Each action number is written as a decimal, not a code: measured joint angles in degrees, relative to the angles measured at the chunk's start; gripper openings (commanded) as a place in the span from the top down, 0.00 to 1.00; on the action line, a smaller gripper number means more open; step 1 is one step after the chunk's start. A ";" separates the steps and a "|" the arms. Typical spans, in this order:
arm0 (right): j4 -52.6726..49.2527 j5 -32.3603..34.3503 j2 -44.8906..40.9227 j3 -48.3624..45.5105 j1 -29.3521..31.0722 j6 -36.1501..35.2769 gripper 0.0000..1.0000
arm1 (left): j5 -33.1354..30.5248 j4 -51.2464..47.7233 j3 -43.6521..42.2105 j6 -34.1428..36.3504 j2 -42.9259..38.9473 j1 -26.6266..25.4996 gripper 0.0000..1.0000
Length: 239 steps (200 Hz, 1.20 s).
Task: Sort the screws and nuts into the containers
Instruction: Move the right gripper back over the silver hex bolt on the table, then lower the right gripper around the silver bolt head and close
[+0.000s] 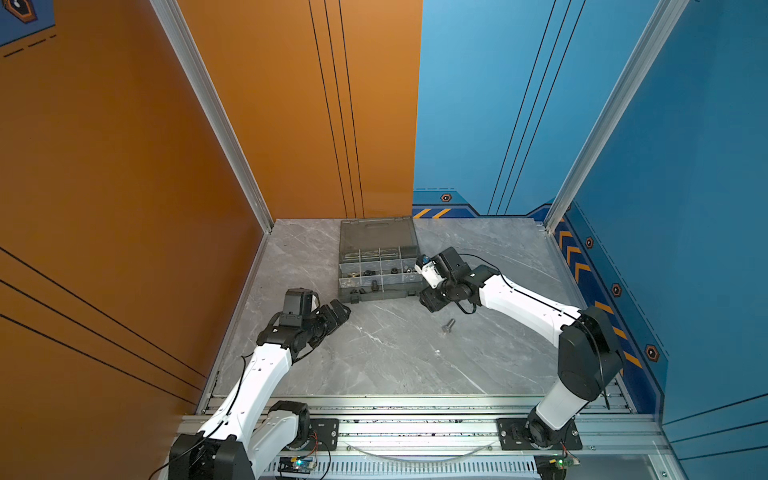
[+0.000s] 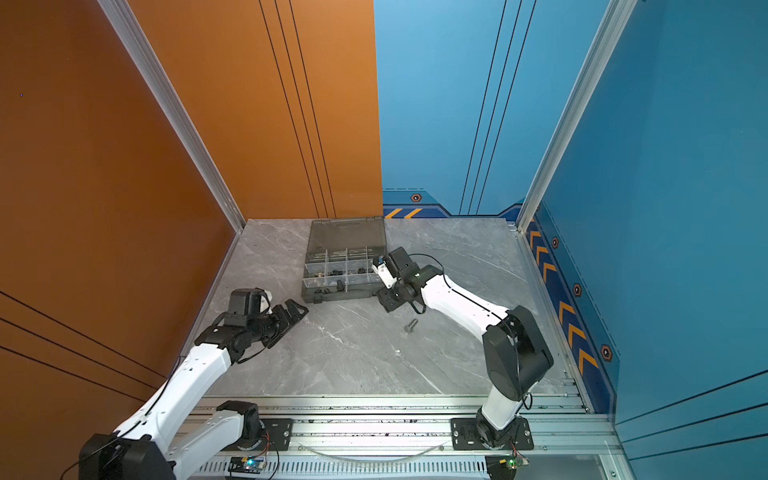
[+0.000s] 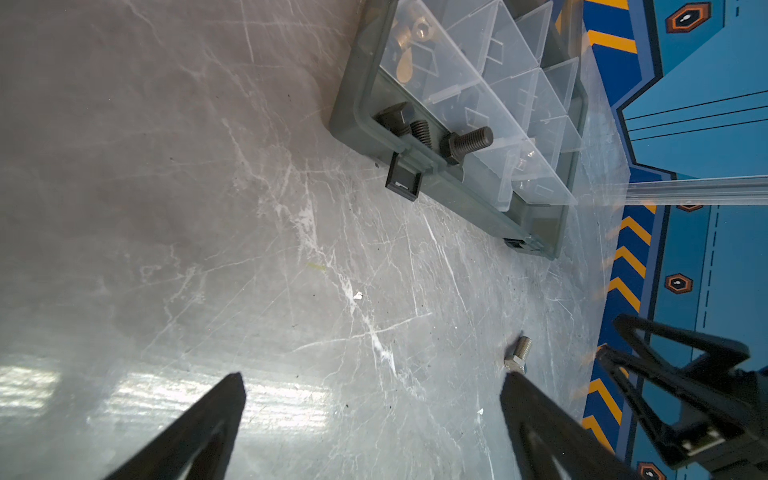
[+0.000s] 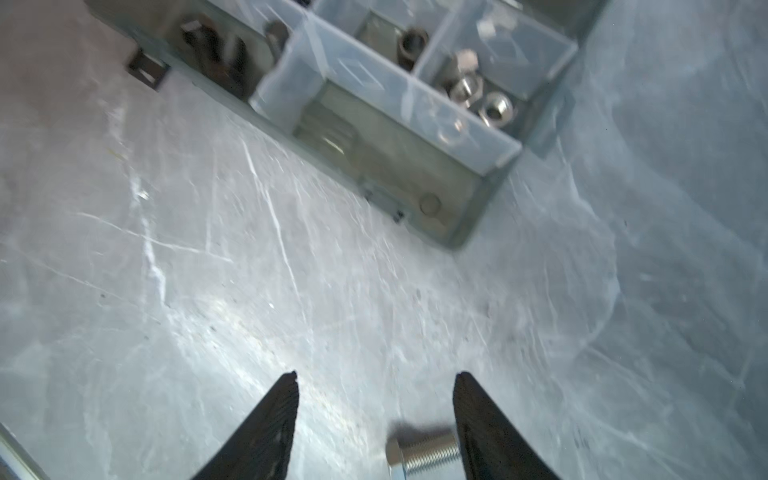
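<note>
Grey marble tabletop (image 1: pixel 395 353) carries a dark grey plastic organiser case (image 1: pixel 388 296) and a loose silver hex-head bolt (image 1: pixel 448 324). Left gripper (image 3: pixel 374 376) and right gripper (image 4: pixel 376 376) both gape, empty.

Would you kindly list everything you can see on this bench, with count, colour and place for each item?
organiser case: one, dark grey, lid open, back middle of the table.
silver hex bolt: one, silver, loose on the table in front of the case's right end.
black bolts: at least two, black, in the case's front channel.
silver hex nuts: about three, silver, in a compartment at the case's right end.
dark nut: one, dark, in the neighbouring compartment.
brass wing nut: at least one, brass-coloured, in a left-end compartment.
table: one, grey marble.
left gripper: one, black, open, left of the case's front.
right gripper: one, black, open, by the silver hex bolt.
</note>
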 measured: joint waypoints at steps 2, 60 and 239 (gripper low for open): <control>-0.22 0.31 -0.26 -0.48 -0.07 0.26 0.37 | 0.00 0.02 0.00 0.02 0.07 0.00 0.02; -5.92 6.75 -1.31 -3.85 -1.11 15.50 0.36 | 0.15 1.29 0.00 0.00 1.31 -0.04 0.02; -4.48 5.90 6.19 -5.73 -1.03 44.92 0.35 | 0.15 2.16 0.00 0.00 1.31 -0.04 0.02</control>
